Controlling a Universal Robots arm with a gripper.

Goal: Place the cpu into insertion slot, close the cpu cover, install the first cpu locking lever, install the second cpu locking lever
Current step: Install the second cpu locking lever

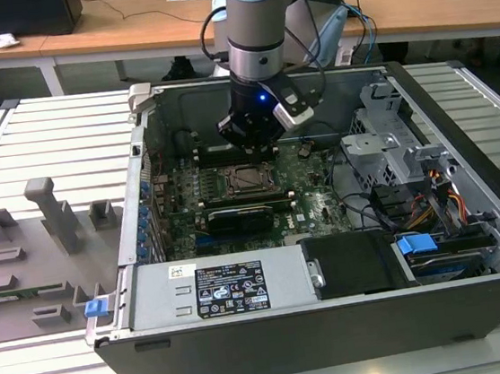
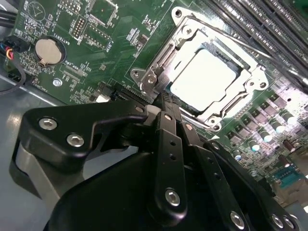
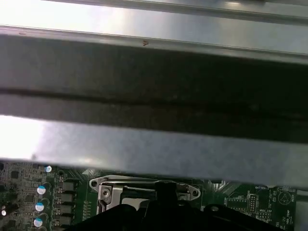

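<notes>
The black robot tool point(image 2: 163, 103), fingers pressed together and holding nothing, hovers at the edge of the silvery metal cpu cover point(image 2: 211, 57), closed over the pale square cpu point(image 2: 204, 79) seated in its socket.

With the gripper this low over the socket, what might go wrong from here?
1. The gripper sits right at the edge of the cpu cover, which lies down around the cpu; a sideways slip could scrape the cover or the chip.
2. Small capacitors crowd the motherboard beside the socket, so a stray finger could knock them.
3. The case wall stands close to the wrist, so a collision seems possible.
</notes>
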